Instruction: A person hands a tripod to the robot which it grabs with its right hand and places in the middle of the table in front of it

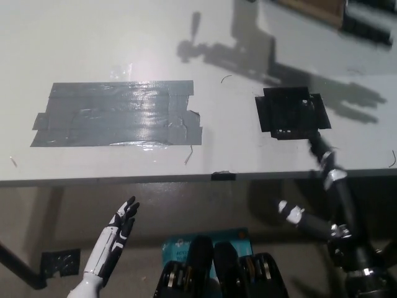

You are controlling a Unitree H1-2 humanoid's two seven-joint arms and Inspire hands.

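The black right hand (350, 245) reaches up from the lower right of the head view, over the surface's near edge. The hand is open, though black on black blurs the fingers themselves. One jointed black finger slants up and to the left across the near edge, and its tip lies over the lower right corner of a black tape patch (291, 112). I cannot tell whether that tip touches the surface. The thumb points left below the edge and ends in a pale tip.

The white surface (236, 130) fills the upper part of the view. A wide patch of grey duct tape (118, 115) lies on its left half, well apart from the black patch on the right. A short black strip (223, 176) marks the near edge between them. Dark shadows fall across the far side of the surface.

The white left hand (119, 228) rests at the lower left, below the near edge, fingers spread and pointing up, holding nothing. A teal box (180, 245) lies on the floor near the bottom middle.
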